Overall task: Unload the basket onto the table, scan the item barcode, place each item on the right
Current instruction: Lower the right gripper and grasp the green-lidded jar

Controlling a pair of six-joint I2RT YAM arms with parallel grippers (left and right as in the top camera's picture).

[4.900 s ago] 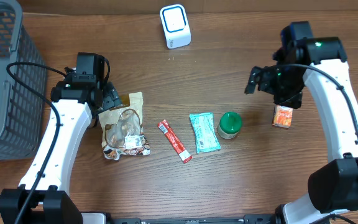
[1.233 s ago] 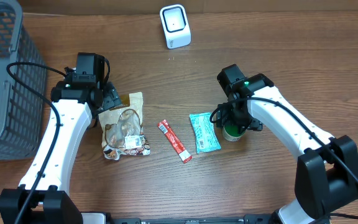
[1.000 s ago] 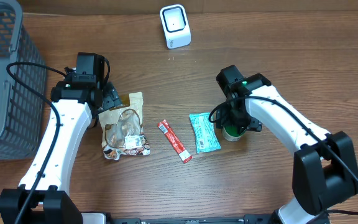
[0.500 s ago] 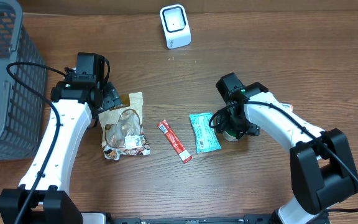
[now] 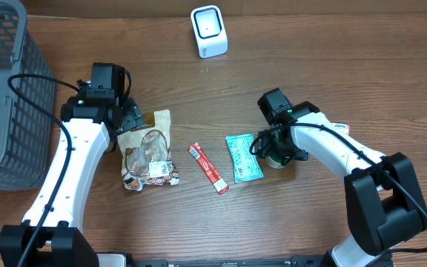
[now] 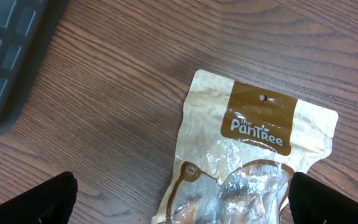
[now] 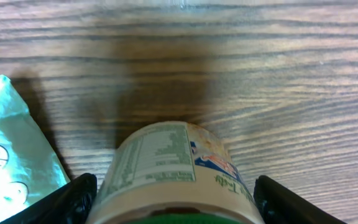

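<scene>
A round jar (image 7: 173, 168) with a green lid and a printed label stands on the table, just right of a teal packet (image 5: 243, 157). My right gripper (image 7: 174, 202) is down over the jar (image 5: 276, 158), one finger at each side, but it is not yet shut on the jar. The white barcode scanner (image 5: 208, 30) sits at the back middle of the table. My left gripper (image 6: 182, 199) hovers open over the top of a brown snack bag (image 6: 253, 143), holding nothing.
A red stick packet (image 5: 209, 167) lies between the snack bag (image 5: 148, 152) and the teal packet (image 7: 11, 155). A grey mesh basket (image 5: 6, 89) fills the far left. A small orange box (image 5: 337, 127) peeks out from under the right arm.
The right arm has settled lower over the jar and its fingers have closed slightly but do not yet grip its sides. The left arm and the other items have not moved.
</scene>
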